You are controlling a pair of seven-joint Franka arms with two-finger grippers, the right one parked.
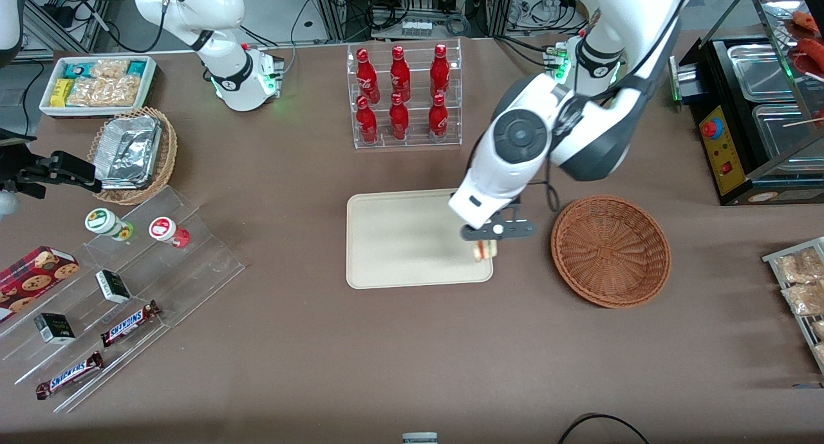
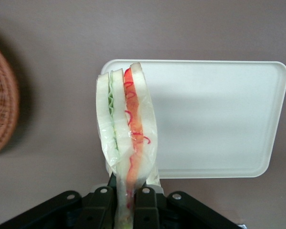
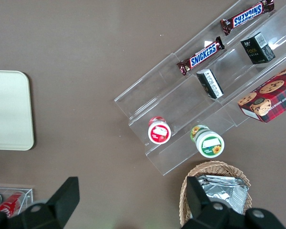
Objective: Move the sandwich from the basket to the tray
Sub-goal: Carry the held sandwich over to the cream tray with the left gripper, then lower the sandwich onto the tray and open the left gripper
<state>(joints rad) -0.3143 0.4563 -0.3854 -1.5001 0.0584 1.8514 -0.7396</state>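
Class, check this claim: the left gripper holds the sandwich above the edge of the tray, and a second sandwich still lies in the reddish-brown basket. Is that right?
Not quite. The gripper does hold the sandwich above the tray's edge, but the front view shows the basket with nothing in it.

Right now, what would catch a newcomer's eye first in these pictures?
The black pincer shut on a triangular pale-bread sandwich, hanging over the flat cream rectangular tray's edge. Beside it sits the round reddish-brown wicker basket, and farther from the camera a clear rack of red bottles.

woven wicker basket [image 1: 610, 251]; smooth matt tray [image 1: 399, 238].
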